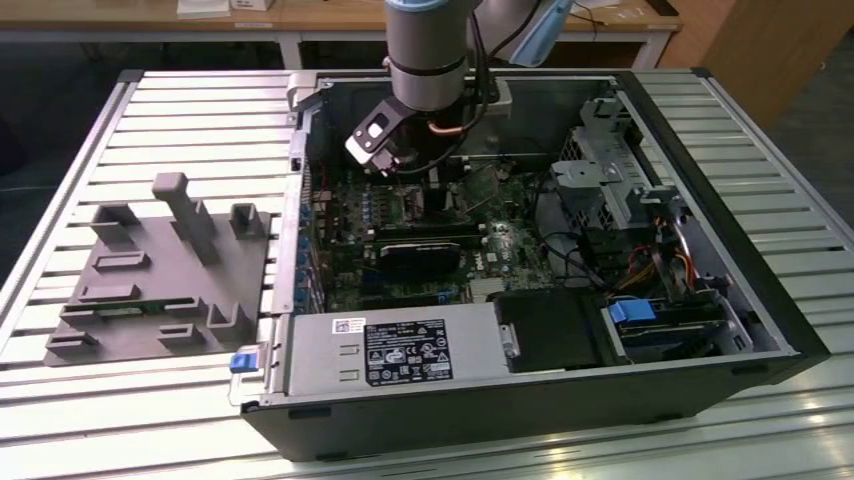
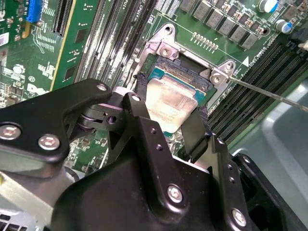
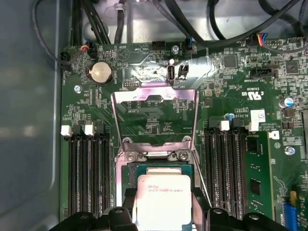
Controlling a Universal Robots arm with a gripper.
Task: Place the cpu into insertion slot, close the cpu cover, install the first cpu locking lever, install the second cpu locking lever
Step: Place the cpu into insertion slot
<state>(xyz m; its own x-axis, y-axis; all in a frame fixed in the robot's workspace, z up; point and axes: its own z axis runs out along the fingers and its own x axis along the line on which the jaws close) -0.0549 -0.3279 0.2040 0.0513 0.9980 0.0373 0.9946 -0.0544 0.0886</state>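
Placement is where the job is standing. I am reading it as the first of four steps, close to finished but not let go. In the exterior view the grey robot arm (image 1: pixel 430 60) is reaching down into the open black computer case (image 1: pixel 534 410), which is lying on the slatted metal counter (image 1: pixel 200 120). A grey moulded parts fixture (image 1: pixel 160 270) is sitting at nine o'clock of the case, well apart from the work.

In both wrist views the black two-fingered end effector (image 2: pixel 171 108) (image 3: pixel 163 209) is straddling the small, thin, square, silvery-grey-topped cpu (image 2: pixel 168 98) (image 3: pixel 163 192). Its fingers (image 2: pixel 139 108) are sitting wide apart, pressing on two opposite edges of the chip as far as I am able to judge, so I am treating the chip as gripped. The cpu is lying over the small square silver-rimmed insertion slot (image 2: pixel 183 73) (image 3: pixel 154 155). It is lined up with the slot and sitting between the banks of long black memory slots (image 3: pixel 86 178). I cannot tell whether it is fully seated.

The thin silver window-frame cpu cover (image 3: pixel 125 96) is standing swung open away from the slot, with green board showing through its window, so closing it is not yet done. A thin silver wire locking lever (image 2: pixel 269 95) is angling free beside the socket, unlatched. I am counting the cover and both levers as outstanding.
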